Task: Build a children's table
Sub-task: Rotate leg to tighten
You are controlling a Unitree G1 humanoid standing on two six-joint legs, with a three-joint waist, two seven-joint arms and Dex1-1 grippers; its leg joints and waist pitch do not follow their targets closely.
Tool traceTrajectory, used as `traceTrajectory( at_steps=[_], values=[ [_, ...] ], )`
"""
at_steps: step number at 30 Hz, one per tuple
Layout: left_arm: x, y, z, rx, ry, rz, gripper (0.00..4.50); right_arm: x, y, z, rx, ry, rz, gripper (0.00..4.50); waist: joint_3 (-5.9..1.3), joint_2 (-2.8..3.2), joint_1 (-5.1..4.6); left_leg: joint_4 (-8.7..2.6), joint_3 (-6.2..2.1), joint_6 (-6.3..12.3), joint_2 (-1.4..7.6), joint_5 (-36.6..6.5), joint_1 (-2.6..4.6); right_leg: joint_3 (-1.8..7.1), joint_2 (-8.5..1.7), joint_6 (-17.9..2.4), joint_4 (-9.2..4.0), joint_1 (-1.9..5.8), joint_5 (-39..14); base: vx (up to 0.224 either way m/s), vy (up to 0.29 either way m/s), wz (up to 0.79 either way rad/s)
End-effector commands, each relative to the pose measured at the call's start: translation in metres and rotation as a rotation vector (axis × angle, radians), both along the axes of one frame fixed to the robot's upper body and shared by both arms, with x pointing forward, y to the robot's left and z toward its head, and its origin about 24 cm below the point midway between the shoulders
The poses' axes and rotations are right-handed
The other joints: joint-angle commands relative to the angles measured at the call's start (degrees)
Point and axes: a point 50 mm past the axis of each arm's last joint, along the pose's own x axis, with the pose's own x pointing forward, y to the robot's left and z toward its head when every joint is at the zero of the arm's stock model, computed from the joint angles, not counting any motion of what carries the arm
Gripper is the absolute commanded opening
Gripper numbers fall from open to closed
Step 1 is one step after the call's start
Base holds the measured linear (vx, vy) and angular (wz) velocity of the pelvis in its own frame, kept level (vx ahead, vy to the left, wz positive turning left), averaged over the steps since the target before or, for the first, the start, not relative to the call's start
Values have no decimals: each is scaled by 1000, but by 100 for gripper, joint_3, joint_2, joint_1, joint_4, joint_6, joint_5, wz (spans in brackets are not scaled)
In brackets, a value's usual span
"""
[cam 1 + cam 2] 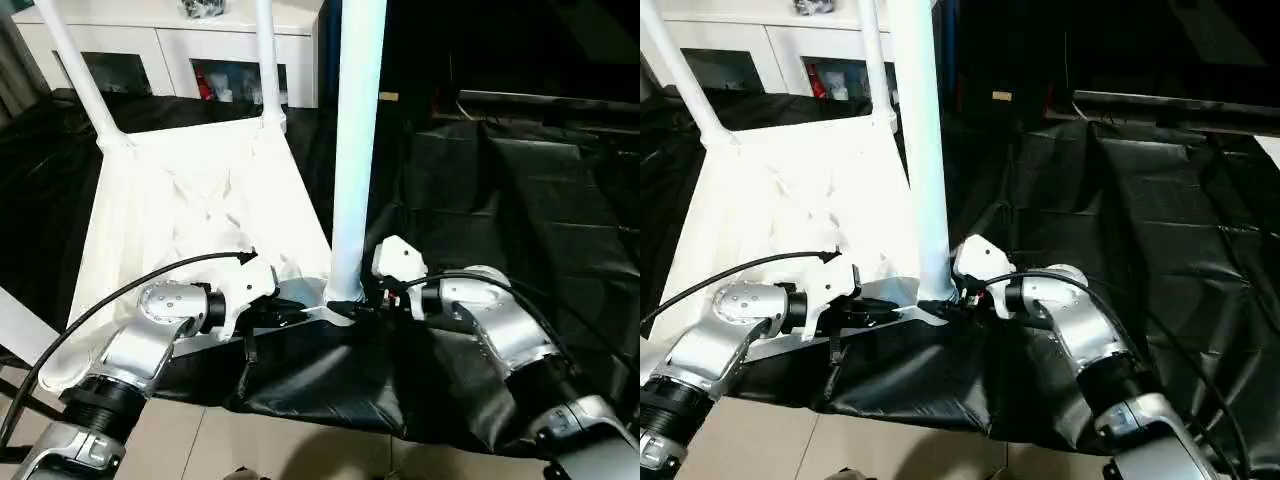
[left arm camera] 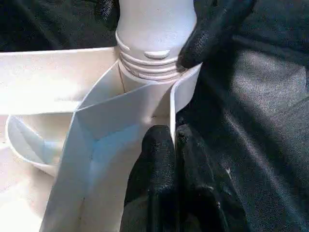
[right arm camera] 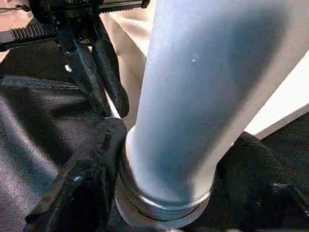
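Left jaws pinched on tabletop [image 1: 180, 200] rim; right jaws [image 3: 159, 159] straddle leg [image 1: 355, 150] base

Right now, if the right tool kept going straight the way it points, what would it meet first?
Most likely the threaded base of the tall white tapered plastic leg that the right tool already straddles; depth is uncertain.

The tabletop [image 1: 190, 200] at centre left looks like smooth white plastic, faintly glossy, as does the upright leg [image 1: 357, 140] with its ridged threaded base. Below, a black sheet [image 1: 500, 200] is shiny and creased, probably plastic film. The forearms [image 1: 510, 330] are brushed silver metal.
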Motion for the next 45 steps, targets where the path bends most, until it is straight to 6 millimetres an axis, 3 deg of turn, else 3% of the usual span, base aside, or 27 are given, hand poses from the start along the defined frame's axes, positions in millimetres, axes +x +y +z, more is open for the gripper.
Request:
traceTrajectory(
  at_steps=[1, 4, 11, 16, 17, 18, 19, 21, 22, 24, 25, 26, 27, 28, 29, 33, 34, 37, 41, 43, 44, 45],
  values=[
    [-5, 2, -8, 17, 45, -20, 0, 3, 4, 4, -7, -14, 25, 274, -347, -73, 26, -403, -46, 250, 178, -1201, 28, 204, -308, -1331, -383, 290, -1231, 0, 0, 0],
    [-4, 3, -8, 30, 48, -30, 0, 3, 4, 3, -10, -5, 36, 264, -349, -28, 23, -407, -54, 209, 178, -1268, 35, 200, -306, -1350, -381, 291, -1225, 0, 0, 0],
    [-1, 4, -4, 22, 48, -30, 0, 2, 0, 1, 3, 13, 37, 261, -342, -46, 13, -405, -46, 233, 179, -1238, 34, 199, -291, -1431, -367, 295, -1005, 0, 0, 0],
    [5, 2, 0, -17, 15, 42, 0, 2, 0, -1, 27, 25, -14, 261, -294, -13, -4, -423, -47, 199, 179, -1369, 35, 208, -283, -1415, -389, 271, -1117, 0, 0, 0],
    [10, -2, 1, -18, -19, 101, 0, 2, -1, -4, 34, 23, -76, 261, -271, -50, -13, -436, -45, 189, 182, -1457, 40, 216, -283, -1358, -417, 269, -1283, 0, 0, 0],
    [12, -5, 1, -22, -31, 126, 0, 2, -1, -6, 29, 18, -111, 260, -262, -40, -9, -443, -53, 168, 181, -1511, 47, 215, -289, -1326, -431, 258, -1402, 0, 0, 0],
    [15, -11, 3, -34, -46, 158, 0, 0, -2, -10, 19, 7, -163, 260, -211, -100, -23, -466, -50, 135, 179, -1593, 36, 224, -285, -1198, -465, 250, -1729, 0, 0, 0],
    [16, -26, 6, -69, -57, 191, 0, -6, 1, -20, 17, 6, -270, 259, -227, -82, -13, -468, -63, 58, 176, -1666, 68, 224, -297, -1061, -494, 227, -2040, 0, 0, 0],
    [16, -26, 6, -69, -57, 191, 0, -6, 1, -20, 17, 6, -270, 259, -184, -120, -9, -488, -63, 43, 179, -1717, 59, 236, -280, -957, -521, 205, -2177, 0, 0, 0],
    [19, -45, 6, -83, -85, 237, 0, -16, 11, -28, 63, 22, -390, 259, -158, -126, -33, -519, -76, 30, 178, -1807, 42, 240, -276, -847, -545, 198, -2335, 0, 0, 0],
    [20, -56, 5, -90, -97, 260, 0, -22, 20, -31, 88, 31, -427, 259, -136, -102, -9, -527, -65, -8, 190, -1887, 93, 264, -260, -775, -587, 136, -2337, 0, 0, 0],
    [21, -63, 5, -95, -106, 276, 0, -26, 27, -33, 107, 39, -452, 259, -142, -133, -32, -530, -84, -32, 167, -2023, 82, 248, -264, -733, -578, 152, -2494, 0, 0, 0],
    [20, -71, 3, -95, -109, 279, 0, -29, 35, -35, 112, 40, -480, 259, -146, -136, -38, -541, -94, -34, 165, -2020, 58, 242, -277, -707, -574, 175, -2549, 0, 0, 0],
    [20, -71, 3, -95, -109, 279, 0, -29, 35, -35, 112, 40, -480, 259, -132, -119, -44, -551, -98, -30, 161, -2078, 60, 242, -275, -616, -608, 147, -2683, 0, 0, 0],
    [18, -80, -1, -87, -121, 278, 0, -32, 49, -34, 137, 38, -500, 259, -114, -93, -59, -562, -106, -36, 162, -2209, 82, 242, -282, -560, -647, 120, -2832, 0, 0, 0],
    [16, -85, -3, -69, -141, 247, 0, -32, 58, -27, 188, 29, -508, 259, -103, -66, -71, -606, -138, -33, 159, -2384, 102, 232, -298, -420, -709, 109, -3001, 0, 0, 0],
    [16, -85, -3, -68, -143, 241, 0, -32, 58, -27, 194, 30, -511, 294, -94, -71, -81, -618, -144, -32, 161, -2429, 97, 228, -294, -411, -720, 109, -3018, 0, 0, 0],
    [13, -80, -2, -68, -151, 177, 0, -28, 46, -19, 225, 25, -478, 334, -133, -67, -85, -634, -144, -12, 166, -2339, 95, 223, -303, -467, -717, 149, -2718, 0, 0, 0],
    [10, -67, -1, -62, -135, 138, 0, -25, 25, -11, 195, 0, -414, 362, -171, -48, -73, -628, -133, 79, 182, -2108, 56, 227, -315, -679, -664, 214, -2244, 0, 0, 0],
    [9, -60, -1, -62, -129, 108, 0, -24, 14, -9, 161, -14, -359, 382, -174, -55, -59, -604, -105, 122, 190, -1950, 62, 244, -311, -816, -641, 200, -1934, 0, 0, 0],
    [7, -56, 0, -69, -118, 89, 0, -23, 6, -7, 142, -19, -325, 382, -217, -103, -52, -586, -107, 177, 187, -1793, 38, 226, -320, -892, -605, 263, -1794, 0, 0, 0],
    [7, -56, 0, -69, -118, 89, 0, -23, 6, -7, 142, -19, -325, 382, -213, -87, -47, -586, -110, 213, 195, -1715, 23, 228, -328, -932, -589, 266, -1727, 0, 0, 0]
  ],
)
